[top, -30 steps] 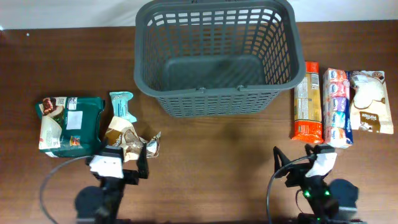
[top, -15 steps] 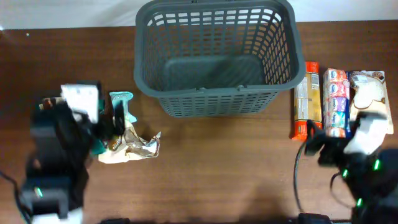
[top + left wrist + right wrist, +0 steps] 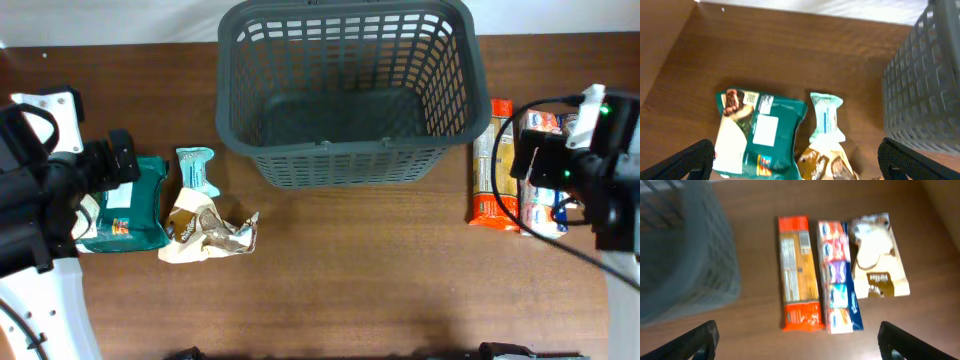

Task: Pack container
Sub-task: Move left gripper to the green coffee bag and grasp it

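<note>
Dark grey plastic with lots of little holes makes up the container (image 3: 345, 165), and it sits at the far middle of the brown worktop (image 3: 350, 290). We look down into it and see only its bare floor. So we think nothing is packed yet and the whole job is left to do.

Six snacks wait outside it. On our left lie a green packet (image 3: 760, 135) and a small light-blue packet (image 3: 826, 117) just beside it. A crumpled brown wrapper (image 3: 208, 232) touches the light-blue one's near end. On our right lie an orange biscuit packet (image 3: 799, 270), a packet with many colours (image 3: 839, 275) and a cream packet (image 3: 875, 255). They lie side by side in a row, just beside the container's right wall.

Our left claw (image 3: 800, 162) hangs above the snacks on the left with its two fingers spread wide, and it grips nothing. Our right claw (image 3: 800, 342) hangs above the row of three, spread wide too, with nothing in it.

We guess each claw is about to pick a first snack from its own side. All six must be lifted over the rim and dropped in
</note>
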